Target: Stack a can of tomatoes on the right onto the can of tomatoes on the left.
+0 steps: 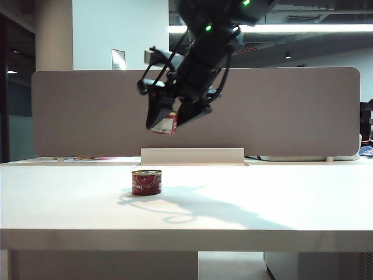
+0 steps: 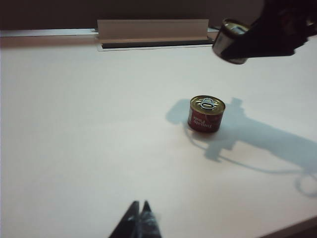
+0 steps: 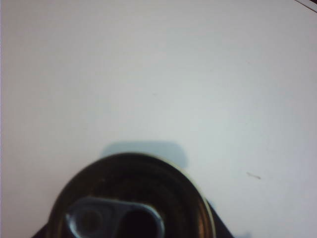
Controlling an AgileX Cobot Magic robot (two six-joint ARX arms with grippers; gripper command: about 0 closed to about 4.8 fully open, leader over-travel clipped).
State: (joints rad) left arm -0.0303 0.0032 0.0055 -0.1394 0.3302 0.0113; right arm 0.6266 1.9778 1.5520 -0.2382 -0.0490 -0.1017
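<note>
While the right gripper point(image 1: 166, 119) hangs high above the desk point(image 1: 280, 204), it pinches a can of tomatoes point(image 1: 165, 123) between its fingers, the can tilted with its red label showing from the exterior view. In the right wrist view the carried can's lid and pull tab point(image 3: 114, 220) fill the near edge of the picture, which suggests a grip across the can's sides so that the bottom stays free to land on something. The second can point(image 1: 146, 182) stands upright on the desk, roughly midway between the front and back edges and a little toward the left; it is the base for the stack. The carried can sits well above it and slightly toward the right, so the lift looks done and the carry across is under way; it will likely need levelling before it is lowered. The left gripper point(image 2: 139, 220) hovers near the desk's front edge, fingers pressed together and holding nothing, well apart from both cans, apparently kept out of the way
</note>
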